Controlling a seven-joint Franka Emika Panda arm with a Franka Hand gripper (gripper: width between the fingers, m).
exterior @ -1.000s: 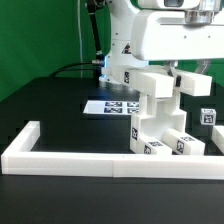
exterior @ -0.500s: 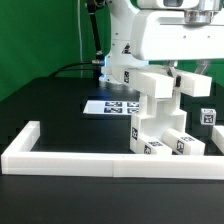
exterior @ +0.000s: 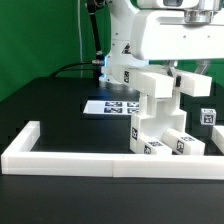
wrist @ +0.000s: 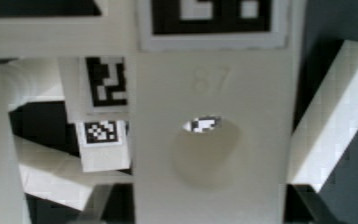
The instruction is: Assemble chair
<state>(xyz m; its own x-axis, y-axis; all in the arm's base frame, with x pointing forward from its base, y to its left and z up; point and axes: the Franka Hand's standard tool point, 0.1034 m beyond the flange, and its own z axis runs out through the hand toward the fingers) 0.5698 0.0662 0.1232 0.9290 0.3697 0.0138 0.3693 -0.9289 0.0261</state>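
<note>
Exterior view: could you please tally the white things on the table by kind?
Partly built chair: 1
Separate tagged block: 1
Marker board: 1
Border wall: 1
Total: 4

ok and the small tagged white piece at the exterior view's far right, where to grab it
Likely from above, pinching across the side faces of the small tagged piece. It stands blocky and apart from the chair stack, and its top looks clear. Its far side is just inside the frame edge.
</note>
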